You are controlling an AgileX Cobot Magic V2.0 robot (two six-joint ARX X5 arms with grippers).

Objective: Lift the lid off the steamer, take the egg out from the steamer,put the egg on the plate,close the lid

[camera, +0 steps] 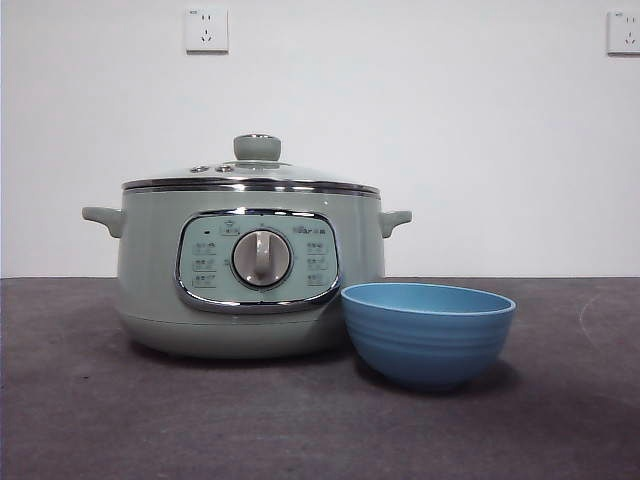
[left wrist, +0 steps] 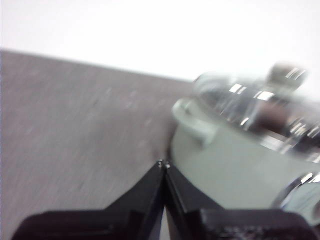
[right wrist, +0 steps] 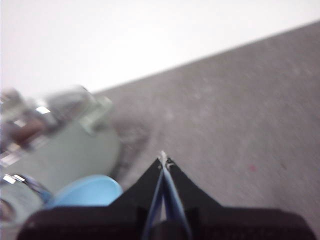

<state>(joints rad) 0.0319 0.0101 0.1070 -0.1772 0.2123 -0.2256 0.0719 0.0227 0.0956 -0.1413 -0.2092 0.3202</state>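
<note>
Glass lid (camera: 250, 178) with chrome rim, probably slippery (wrist views blur): grip its sage-green knob (camera: 257, 147); both grippers (left wrist: 163, 164) (right wrist: 163, 158) pinched closed, empty.

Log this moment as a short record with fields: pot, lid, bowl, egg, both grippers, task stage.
pot: green steamer on the dark table, dial facing the front camera
lid: glass lid seated on the pot, knob untouched
bowl: blue bowl beside the pot at its front corner, looks empty from this low angle
egg: in the pot, a blurred brown shape through the glass lid
left gripper: shut, holding nothing, off the pot's handle side
right gripper: shut, holding nothing, on the bowl's side
task stage: not started, lid still on
</note>
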